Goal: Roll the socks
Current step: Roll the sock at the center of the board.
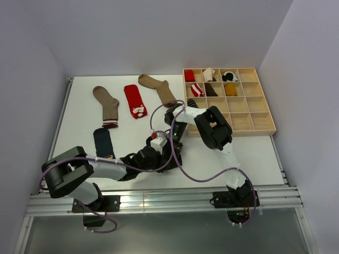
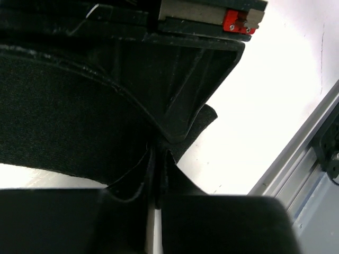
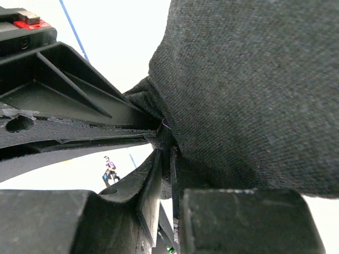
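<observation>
Seen from above, your 2 arms reach in from the near edge of a white desk (image 1: 238, 153) and meet near its middle, their wrists crowded together over what they hold. In the left wrist view, your left gripper (image 2: 158, 151) is closed on a fold of the black sock (image 2: 63, 116). The fabric spreads away to the left, and a small corner pokes out to the right over the desk. In the right wrist view, your right gripper (image 3: 163, 135) pinches dark cloth of the black sock, which bulges large to the right of the fingertips. 4 loose socks lie flat on the left and far part of the desk: a navy sock (image 1: 104, 142) nearest the arms, then a tan sock with a striped cuff (image 1: 106, 106), a red sock (image 1: 135, 100) and a brown sock (image 1: 159, 89). A divided wooden tray (image 1: 249, 121) sits at the far right, with 6 rolled socks (image 1: 189, 75) in its 2 farthest rows.
</observation>
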Tool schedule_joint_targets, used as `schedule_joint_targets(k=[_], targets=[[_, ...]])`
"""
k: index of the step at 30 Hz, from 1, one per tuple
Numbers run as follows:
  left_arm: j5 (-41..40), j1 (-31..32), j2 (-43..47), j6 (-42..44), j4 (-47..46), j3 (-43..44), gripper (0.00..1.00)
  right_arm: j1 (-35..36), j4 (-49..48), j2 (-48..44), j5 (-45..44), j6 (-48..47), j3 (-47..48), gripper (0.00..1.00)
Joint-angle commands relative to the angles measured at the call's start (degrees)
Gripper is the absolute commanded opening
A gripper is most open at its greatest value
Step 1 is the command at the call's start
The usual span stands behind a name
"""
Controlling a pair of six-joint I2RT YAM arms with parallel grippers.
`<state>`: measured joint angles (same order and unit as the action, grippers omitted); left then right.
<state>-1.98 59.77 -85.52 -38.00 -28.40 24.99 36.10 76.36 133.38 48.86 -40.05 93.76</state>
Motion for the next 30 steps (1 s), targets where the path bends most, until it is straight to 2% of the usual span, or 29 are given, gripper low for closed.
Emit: schedule_joint_targets(k=[1, 3, 18, 23, 30], targets=[[-1.0, 0.5, -1.9, -2.3, 2.4, -1.5, 0.03, -1.1, -3.7, -0.3, 0.3, 0.8, 1.3, 0.17], [-0.9, 0.5, -2.1, -2.8, 2.3, -1.8, 0.00, -2.0, -5.2, -1.5, 0.7, 2.2, 1.2, 0.19], [0.0, 0.5, -2.4, -3.2, 1.6, -2.6, 0.00, -6.4, -13.0, -4.1, 0.2, 10.3, -0.5, 0.22], [0.2, 0.5, -3.0, -3.0, 1.9, -2.2, 0.00, -6.2, -14.7, -5.1, -4.6, 11.5, -2.2, 0.22], [0.7, 0.5, -1.3, -4.1, 2.7, -2.3, 0.00, -6.0, -23.1, -9.5, -14.3, 16.3, -8.3, 0.19]])
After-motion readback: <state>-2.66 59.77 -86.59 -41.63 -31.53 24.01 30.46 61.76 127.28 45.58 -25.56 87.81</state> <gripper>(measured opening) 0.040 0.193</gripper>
